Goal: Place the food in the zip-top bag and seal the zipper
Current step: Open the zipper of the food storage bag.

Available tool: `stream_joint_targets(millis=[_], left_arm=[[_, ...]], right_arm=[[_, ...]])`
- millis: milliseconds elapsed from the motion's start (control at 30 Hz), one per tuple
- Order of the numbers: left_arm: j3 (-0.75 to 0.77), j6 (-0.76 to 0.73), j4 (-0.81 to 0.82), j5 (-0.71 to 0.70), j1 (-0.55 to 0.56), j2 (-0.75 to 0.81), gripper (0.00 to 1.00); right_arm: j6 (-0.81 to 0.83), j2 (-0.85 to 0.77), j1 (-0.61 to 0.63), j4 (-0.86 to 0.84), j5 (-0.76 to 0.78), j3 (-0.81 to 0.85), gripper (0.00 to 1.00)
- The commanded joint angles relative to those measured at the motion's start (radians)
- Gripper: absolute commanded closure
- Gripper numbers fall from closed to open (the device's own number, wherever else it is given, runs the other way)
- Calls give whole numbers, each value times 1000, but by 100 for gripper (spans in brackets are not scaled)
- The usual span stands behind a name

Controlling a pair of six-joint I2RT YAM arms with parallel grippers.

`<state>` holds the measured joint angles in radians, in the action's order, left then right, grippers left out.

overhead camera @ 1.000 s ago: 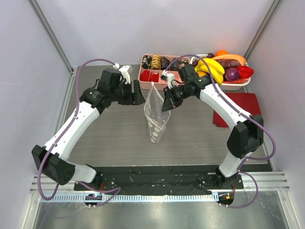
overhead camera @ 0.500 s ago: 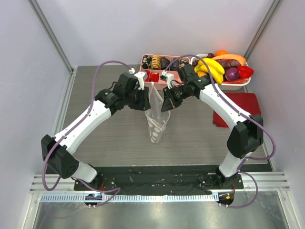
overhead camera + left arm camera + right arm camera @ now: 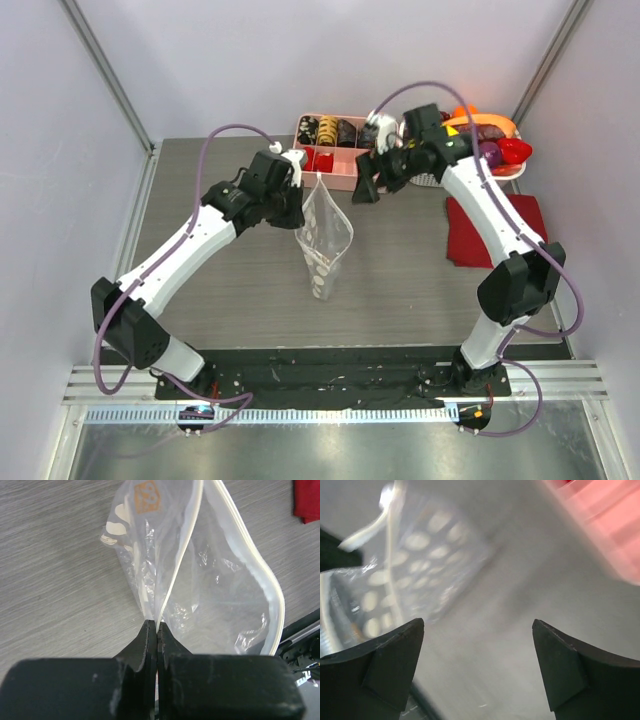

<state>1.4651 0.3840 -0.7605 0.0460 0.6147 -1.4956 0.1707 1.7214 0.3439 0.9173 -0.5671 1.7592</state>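
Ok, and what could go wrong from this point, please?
1. Only the left gripper pinches the bag, at one lip of its mouth. The soft bag may sag, or its mouth may fall shut before any food comes.
2. The open right gripper hangs close to the pink tray. When it reaches for the fruit beside it, the arm might knock the tray.

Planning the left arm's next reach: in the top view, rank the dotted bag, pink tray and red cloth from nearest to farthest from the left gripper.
1. Dotted bag, pinched in the left gripper.
2. Pink tray, just behind.
3. Red cloth, far right.
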Motion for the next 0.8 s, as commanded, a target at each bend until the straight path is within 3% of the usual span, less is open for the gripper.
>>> stream_joint_targets(millis=[0, 167, 367, 567, 767], left_arm=[[77, -10, -29, 8, -4, -44, 100], [101, -7, -36, 22, -4, -68, 100], [116, -4, -43, 20, -4, -86, 100], [116, 1, -42, 35, -4, -94, 100], [110, 4, -42, 37, -7, -94, 100]], right_arm=[[228, 33, -92, 60, 153, 273, 5], [500, 107, -167, 69, 398, 397, 4], [713, 179, -189, -43, 677, 402, 0], [788, 318, -213, -66, 699, 526, 3], [698, 412, -279, -38, 508, 649, 12]])
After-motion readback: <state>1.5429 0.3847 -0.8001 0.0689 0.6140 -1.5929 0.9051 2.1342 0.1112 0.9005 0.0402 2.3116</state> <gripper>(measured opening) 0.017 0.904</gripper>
